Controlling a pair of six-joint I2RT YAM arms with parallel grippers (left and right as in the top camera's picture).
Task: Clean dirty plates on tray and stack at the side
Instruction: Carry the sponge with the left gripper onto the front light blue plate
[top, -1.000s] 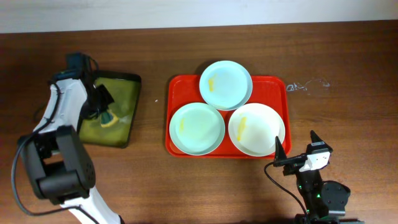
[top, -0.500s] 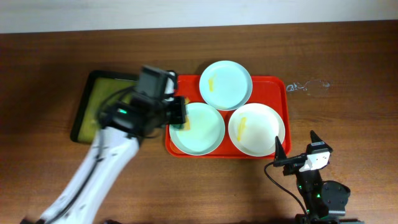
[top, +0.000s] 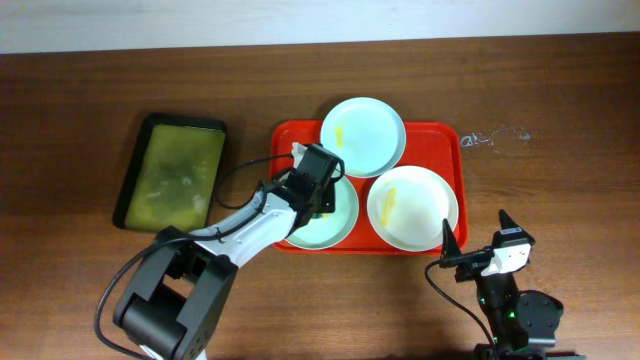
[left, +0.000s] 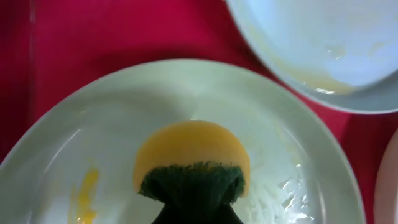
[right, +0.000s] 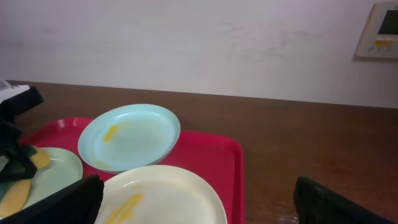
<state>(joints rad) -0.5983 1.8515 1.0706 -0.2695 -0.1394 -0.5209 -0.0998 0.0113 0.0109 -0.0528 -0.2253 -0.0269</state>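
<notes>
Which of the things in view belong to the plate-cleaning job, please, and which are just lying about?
Job: red tray; sponge in the left pincer; mint plate under it; smeared mint plate; cream plate; likely the dark tray of yellow-green liquid.
Lying about: white scribble marks right of the red tray; wall panel.

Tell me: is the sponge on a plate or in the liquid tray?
On a plate: the left wrist view shows the sponge on the mint plate; overhead, the liquid tray holds none.
</notes>
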